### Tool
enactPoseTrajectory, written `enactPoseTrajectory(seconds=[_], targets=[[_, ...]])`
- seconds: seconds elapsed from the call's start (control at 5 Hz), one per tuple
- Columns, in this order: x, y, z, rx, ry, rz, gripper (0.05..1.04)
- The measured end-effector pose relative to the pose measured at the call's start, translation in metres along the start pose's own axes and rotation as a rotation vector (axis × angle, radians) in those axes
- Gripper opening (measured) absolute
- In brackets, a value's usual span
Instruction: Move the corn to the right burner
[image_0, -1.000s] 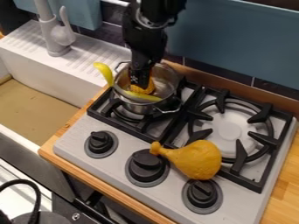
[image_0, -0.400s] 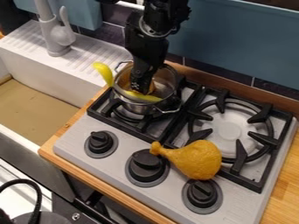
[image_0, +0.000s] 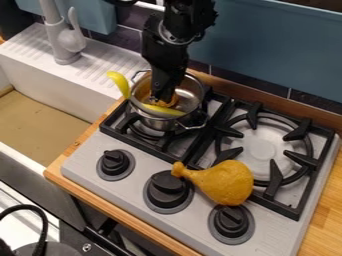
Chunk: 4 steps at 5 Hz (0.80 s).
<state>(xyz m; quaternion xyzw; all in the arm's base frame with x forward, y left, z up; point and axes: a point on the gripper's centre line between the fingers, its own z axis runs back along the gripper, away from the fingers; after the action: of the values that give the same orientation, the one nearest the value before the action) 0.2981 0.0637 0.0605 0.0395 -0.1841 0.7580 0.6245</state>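
– What takes up the most room?
– The stove (image_0: 140, 200), with the worktop (image_0: 127, 220) running along its front edge, and the sink (image_0: 43, 112) to the left.
– And the arm?
– The arm (image_0: 167, 47) comes in from the top edge and slants down into the pot (image_0: 160, 120), with the faucet (image_0: 63, 42) well apart on the left.
– Where's the pot?
– On the left burner. One handle points up and left, the other down and right over the grate, towards the right burner (image_0: 260, 150). To the right of the arm there's some open room inside the rim.
– Anything near the right burner?
– The drumstick (image_0: 224, 184). It overlaps the front edge of that grate in the view, its thick end just above the right knob (image_0: 232, 222).
– The fingers (image_0: 162, 99)?
– Down inside the rim, by the corn. Wide, narrow or holding something, I can't tell.
– And the small things?
– A yellow piece (image_0: 118, 83) sticks up past the pot's left rim. The corn (image_0: 175, 100) is in the pot, partly hidden by the arm, so it is below the rim and apart from the right burner.
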Motion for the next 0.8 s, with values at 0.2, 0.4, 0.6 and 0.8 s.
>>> enactPoseTrajectory(seconds=[0.2, 0.4, 0.6, 0.8], targets=[[0.0, 0.0, 0.0, -0.005, -0.003, 0.0, 0.444], [-0.001, 0.001, 0.0, 0.001, 0.003, 0.007, 0.444], [-0.003, 0.007, 0.005, 0.04, 0.016, 0.008, 0.444], [-0.005, 0.0, 0.023, 0.055, 0.036, 0.022, 0.444]])
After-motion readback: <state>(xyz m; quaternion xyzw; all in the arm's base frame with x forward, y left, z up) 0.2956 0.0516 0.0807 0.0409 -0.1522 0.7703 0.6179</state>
